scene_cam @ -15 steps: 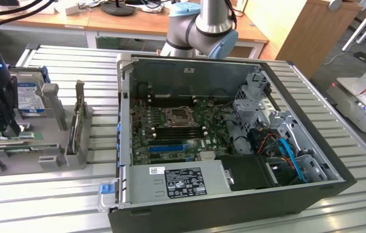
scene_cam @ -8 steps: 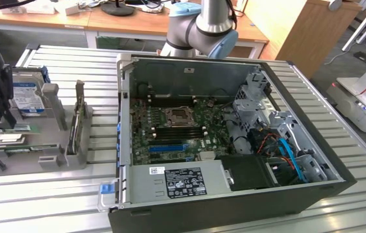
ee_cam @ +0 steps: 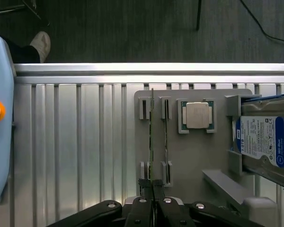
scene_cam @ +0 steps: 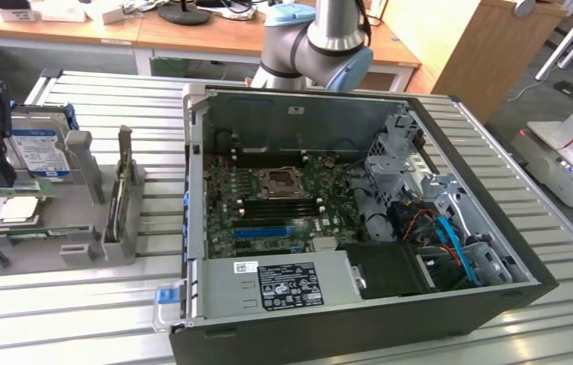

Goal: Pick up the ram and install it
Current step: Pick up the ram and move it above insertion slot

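Slatted metal table (scene_cam: 83,319), wooden desks (scene_cam: 216,38) behind, dark carpet (ee_cam: 132,33). Gripper (ee_cam: 153,184) fingers pinched together, gripping a green ram stick, hovering over grey holder (ee_cam: 189,156). Green ram (ee_cam: 152,127) on edge in slot at holder end opposite hard drive (ee_cam: 260,142).

wooden desks (scene_cam: 74,32), dark floor (ee_cam: 132,33), perhaps carpet
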You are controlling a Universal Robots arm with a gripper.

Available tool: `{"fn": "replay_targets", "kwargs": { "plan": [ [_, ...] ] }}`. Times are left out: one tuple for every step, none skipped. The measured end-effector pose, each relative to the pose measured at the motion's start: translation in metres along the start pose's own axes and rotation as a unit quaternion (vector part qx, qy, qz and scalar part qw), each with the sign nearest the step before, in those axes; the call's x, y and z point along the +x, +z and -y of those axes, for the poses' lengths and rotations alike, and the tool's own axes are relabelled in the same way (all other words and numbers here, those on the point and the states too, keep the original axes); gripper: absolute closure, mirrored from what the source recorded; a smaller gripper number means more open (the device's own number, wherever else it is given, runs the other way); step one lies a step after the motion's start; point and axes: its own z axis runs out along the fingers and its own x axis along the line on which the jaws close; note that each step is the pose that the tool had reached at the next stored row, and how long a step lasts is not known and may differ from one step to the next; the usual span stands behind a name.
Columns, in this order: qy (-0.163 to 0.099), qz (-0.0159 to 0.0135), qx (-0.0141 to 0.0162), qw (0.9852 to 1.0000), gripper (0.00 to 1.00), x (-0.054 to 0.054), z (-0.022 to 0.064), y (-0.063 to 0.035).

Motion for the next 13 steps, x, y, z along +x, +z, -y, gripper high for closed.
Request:
{"fn": "replay_targets", "kwargs": {
  "plan": [
    [0.0,0.0,0.0,1.0,0.88,0.0,-0.0001,-0.0025],
    [0.0,0.0,0.0,1.0,0.88,0.0,-0.0001,-0.0053],
    [0.0,0.0,0.0,1.0,0.88,0.0,-0.0002,-0.0085],
    [0.0,0.0,0.0,1.0,0.88,0.0,-0.0002,-0.0117],
    [0.0,0.0,0.0,1.0,0.88,0.0,-0.0003,-0.0153],
    [0.0,0.0,0.0,1.0,0.88,0.0,-0.0003,-0.0186],
    [0.0,0.0,0.0,1.0,0.88,0.0,-0.0004,-0.022],
    [0.0,0.0001,0.0,1.0,0.88,0.0,-0.0004,-0.0253],
    [0.0,0.0001,0.0,1.0,0.88,0.0,-0.0004,-0.0287],
    [0.0,0.0,0.0,1.0,0.88,0.0,-0.0005,-0.032],
    [0.0,0.0,0.0,1.0,0.88,0.0,-0.0006,-0.0352],
    [0.0,0.0,0.0,1.0,0.88,0.0,-0.0006,-0.0383],
    [0.0,0.0,0.0,1.0,0.88,-0.001,-0.0006,-0.0416]
  ]
}}
